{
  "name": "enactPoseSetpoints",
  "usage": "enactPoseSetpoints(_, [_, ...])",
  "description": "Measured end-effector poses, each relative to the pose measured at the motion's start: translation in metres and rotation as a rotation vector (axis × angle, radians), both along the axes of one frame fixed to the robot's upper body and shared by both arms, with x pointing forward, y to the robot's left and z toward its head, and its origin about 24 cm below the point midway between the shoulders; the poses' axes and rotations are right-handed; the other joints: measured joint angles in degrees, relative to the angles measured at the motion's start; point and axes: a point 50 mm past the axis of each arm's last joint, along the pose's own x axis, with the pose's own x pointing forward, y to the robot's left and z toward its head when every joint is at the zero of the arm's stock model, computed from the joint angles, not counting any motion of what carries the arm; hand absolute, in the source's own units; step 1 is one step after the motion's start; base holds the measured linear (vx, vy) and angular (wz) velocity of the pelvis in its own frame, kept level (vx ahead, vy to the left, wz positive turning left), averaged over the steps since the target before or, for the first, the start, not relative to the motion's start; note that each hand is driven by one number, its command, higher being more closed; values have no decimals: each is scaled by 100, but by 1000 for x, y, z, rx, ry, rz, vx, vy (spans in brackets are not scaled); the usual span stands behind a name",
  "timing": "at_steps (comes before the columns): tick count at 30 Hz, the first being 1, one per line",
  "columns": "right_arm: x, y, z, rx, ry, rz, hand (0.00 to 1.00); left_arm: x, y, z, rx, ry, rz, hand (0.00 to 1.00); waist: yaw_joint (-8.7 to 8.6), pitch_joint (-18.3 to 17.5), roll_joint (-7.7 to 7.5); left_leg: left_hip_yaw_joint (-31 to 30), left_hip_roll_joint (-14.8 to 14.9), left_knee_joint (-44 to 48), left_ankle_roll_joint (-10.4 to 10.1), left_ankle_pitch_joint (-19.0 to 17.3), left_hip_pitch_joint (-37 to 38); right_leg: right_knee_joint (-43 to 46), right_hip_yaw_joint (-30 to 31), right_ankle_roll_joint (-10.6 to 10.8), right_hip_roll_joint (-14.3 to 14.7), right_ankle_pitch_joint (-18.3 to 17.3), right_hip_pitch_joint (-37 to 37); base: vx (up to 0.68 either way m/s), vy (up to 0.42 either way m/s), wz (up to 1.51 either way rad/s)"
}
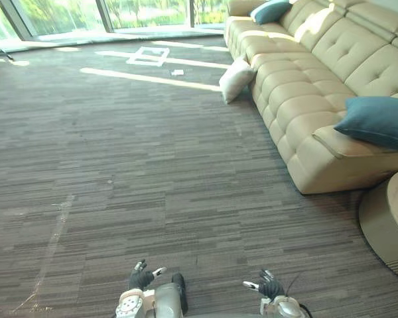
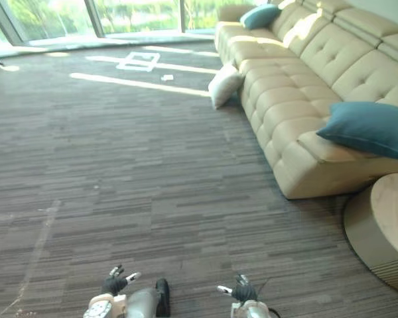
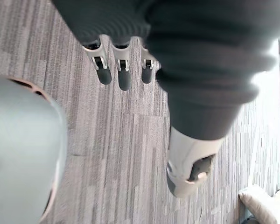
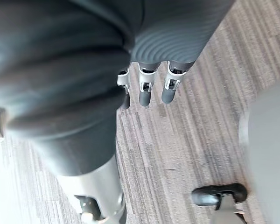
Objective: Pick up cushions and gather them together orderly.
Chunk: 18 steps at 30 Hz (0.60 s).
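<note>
- Evidently nothing is being carried: left hand (image 1: 142, 277) and right hand (image 1: 268, 286) are hanging low, fingers relaxed, empty.
- White cushion (image 1: 236, 79) is leaning on the floor (image 1: 152, 165) against the sofa (image 1: 318, 66); near teal cushion (image 1: 378, 121) and far teal cushion (image 1: 270, 10) are sitting at its ends.
- All gathering is awaiting a start.

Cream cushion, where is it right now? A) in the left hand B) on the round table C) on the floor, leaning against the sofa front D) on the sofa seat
C: the cream cushion stands on the carpet, propped against the front of the sofa.
</note>
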Motion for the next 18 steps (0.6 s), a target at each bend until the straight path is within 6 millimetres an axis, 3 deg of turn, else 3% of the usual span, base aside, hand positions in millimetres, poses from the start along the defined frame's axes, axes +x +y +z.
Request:
enactPoseSetpoints(1, [4,-2,1,-3,-10,5,0,-5,1,-2,4,24,4,0,-16,66,15,-3,-81,-80,55,-221,473,683,-293,-434,-189,-168,-245,468,118,-4])
enactPoseSetpoints(3, [6,-7,3,-23,-19,17,0,-8,-4,-5,4,51,-25,0,-110,76,140,-73,-71,-509,67,-405,1243,773,-907,-887,-236,-529,-719,506,95,4])
enactPoseSetpoints(5, [11,-10,6,-33,-49,22,0,-9,-10,-7,-3,67,-60,0,-242,83,231,-171,31,-904,47,-415,1752,18,-1439,-1089,-150,-721,-1276,627,34,37])
enactPoseSetpoints(7, [19,-12,9,-38,-75,21,0,-3,-15,-6,-11,57,-70,0,-272,131,292,-244,171,-1190,40,-423,2083,-1272,-1695,-1098,46,-530,-1758,696,-39,47])
enactPoseSetpoints(9, [20,-12,10,-36,-78,17,0,-4,-16,-6,-11,56,-77,0,-287,154,258,-423,253,-1368,-20,-458,2523,-3677,-1730,-1027,297,654,-1847,712,-129,61])
enactPoseSetpoints(10, [20,-12,9,-36,-76,15,0,-4,-15,-7,-11,58,-76,0,-294,152,251,-477,248,-1375,-81,-493,2610,-3824,-1675,-1063,327,899,-1840,759,-156,61])
enactPoseSetpoints(11, [21,-13,10,-36,-81,8,0,-8,-18,-8,-20,69,-70,0,-399,121,287,-672,331,-1327,-228,-578,2783,-3676,-1476,-1341,399,1592,-1788,889,-218,55])
enactPoseSetpoints(12, [28,-16,13,-44,-99,2,0,-8,-27,-10,-48,71,-62,0,-412,117,505,-846,519,-803,-390,-479,2671,-2904,-1450,-1519,451,1110,-1919,740,-180,52])
enactPoseSetpoints(13, [28,-18,13,-43,-103,-12,0,-7,-29,-9,-54,64,-62,0,-408,136,544,-889,562,-547,-477,-421,2599,-2751,-1475,-1558,443,990,-1917,815,-251,42])
enactPoseSetpoints(14, [28,-23,14,-47,-105,-35,0,-4,-34,-9,-73,55,-53,0,-439,192,681,-951,723,636,-756,-89,2239,-2535,-1676,-1585,430,587,-1651,526,-170,30])
enactPoseSetpoints(15, [28,-26,15,-50,-101,-46,0,-5,-32,-9,-84,54,-23,0,-457,251,745,-907,967,1876,-1067,573,1809,-2638,-1720,-1611,526,326,-1231,788,-243,34])
enactPoseSetpoints(16, [26,-27,14,-52,-95,-47,0,-5,-32,-9,-90,51,-5,0,-461,269,786,-852,1174,2548,-1170,867,1521,-2767,-1736,-1623,630,224,-994,649,-165,17])
enactPoseSetpoints(17, [23,-28,14,-54,-86,-54,0,-2,-30,-7,-92,30,14,0,-428,331,833,-465,1607,3838,-1041,687,1012,-3094,-1748,-1684,822,117,-404,767,-167,-6])
enactPoseSetpoints(18, [19,-26,11,-45,-69,-60,0,0,-25,-5,-83,17,19,0,-358,356,756,-180,1750,4316,-895,398,699,-3404,-1725,-1714,868,75,90,617,-120,-16])
